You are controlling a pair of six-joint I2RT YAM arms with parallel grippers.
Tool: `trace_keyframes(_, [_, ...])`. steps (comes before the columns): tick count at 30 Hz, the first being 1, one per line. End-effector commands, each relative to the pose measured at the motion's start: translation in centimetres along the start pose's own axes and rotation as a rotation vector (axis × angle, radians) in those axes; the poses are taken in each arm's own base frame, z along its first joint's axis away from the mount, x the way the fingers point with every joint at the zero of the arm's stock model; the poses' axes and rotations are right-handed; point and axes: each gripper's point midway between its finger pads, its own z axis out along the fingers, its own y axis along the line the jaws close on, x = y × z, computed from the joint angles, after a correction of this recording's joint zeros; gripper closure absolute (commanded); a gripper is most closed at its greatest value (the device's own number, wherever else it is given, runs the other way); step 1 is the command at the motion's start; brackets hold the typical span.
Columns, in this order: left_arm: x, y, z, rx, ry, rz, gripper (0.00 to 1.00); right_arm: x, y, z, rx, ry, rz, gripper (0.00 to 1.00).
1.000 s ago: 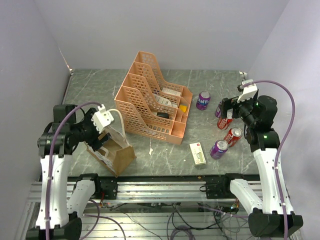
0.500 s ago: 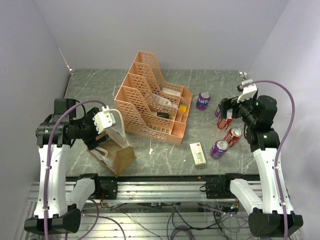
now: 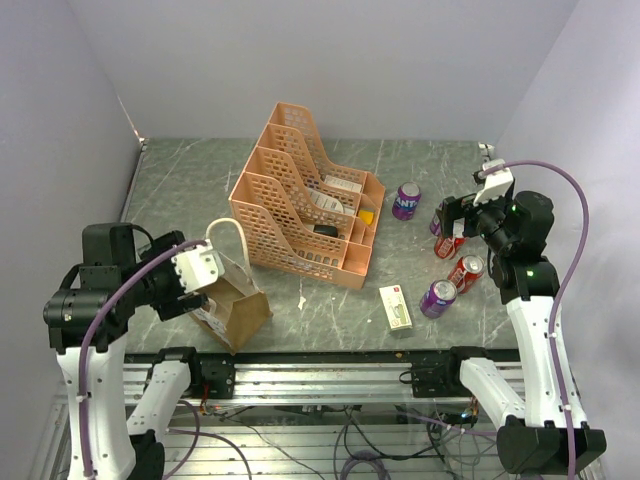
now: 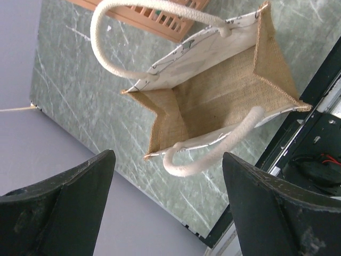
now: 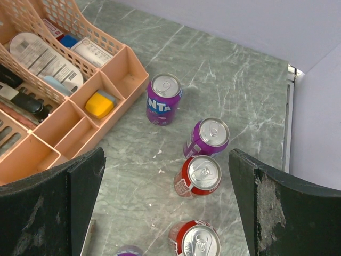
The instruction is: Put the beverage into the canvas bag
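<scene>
Grey-green marbled table, pale walls around it. Top view: the canvas bag stood upright near the front left edge, mouth up, just beside the peach file organizer. The left gripper sat close at the bag's left side; I could not tell whether it touched. The right gripper hung over the cans at the right. Left wrist view: I logged the left gripper spread wide, gripping nothing, above the bag's open mouth. Right wrist view: the right gripper was spread wide and unloaded above an upright Fanta can, a purple can and a red can touching it.
</scene>
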Motion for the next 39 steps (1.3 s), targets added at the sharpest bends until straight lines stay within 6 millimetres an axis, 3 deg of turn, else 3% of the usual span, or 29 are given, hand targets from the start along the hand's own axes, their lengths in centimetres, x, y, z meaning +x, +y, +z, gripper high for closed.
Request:
trace_keyframes(1, [2.0, -1.0, -0.3, -0.011, 0.085, -0.026, 0.07, 0.2, 0.3, 0.1, -0.011, -0.006, -0.019, 0.0])
trace_keyframes(8, [3.3, -2.7, 0.7, 0.022, 0.1, -0.025, 0.1, 0.3, 0.5, 0.3, -0.024, -0.008, -0.014, 0.0])
trace_keyframes(15, [2.3, -2.1, 2.9, 0.152, 0.052, -0.077, 0.27, 0.5, 0.8, 0.4, -0.042, -0.004, -0.013, 0.0])
trace_keyframes(17, [2.4, -2.1, 3.5, 0.185, 0.06, -0.109, 0.34, 0.8, 0.5, 0.5, -0.025, 0.001, -0.022, 0.0])
trace_keyframes(21, [2.7, -2.7, 4.2, 0.225, 0.054, -0.12, 0.6, 2.0, 0.3, 1.6, -0.027, 0.042, -0.013, 0.0])
trace_keyframes(24, [1.7, -3.3, 4.3, 0.239, -0.003, -0.114, 0.83, 3.0, 0.9, 2.9, -0.077, 0.089, 0.013, 0.0])
trace_keyframes(26, [1.0, -3.7, 4.4, 0.253, -0.043, -0.117, 0.91, 3.4, 1.2, 3.6, -0.105, 0.118, 0.028, 0.0])
trace_keyframes(31, [-0.8, -4.8, 4.7, 0.312, -0.143, -0.138, 0.93, 2.6, 2.0, 4.2, -0.177, 0.114, 0.025, 0.0])
trace_keyframes(39, [-4.3, -3.7, 6.5, 0.362, -0.257, -0.183, 0.93, 0.3, 8.4, 4.5, -0.52, 0.102, -0.029, 0.0])
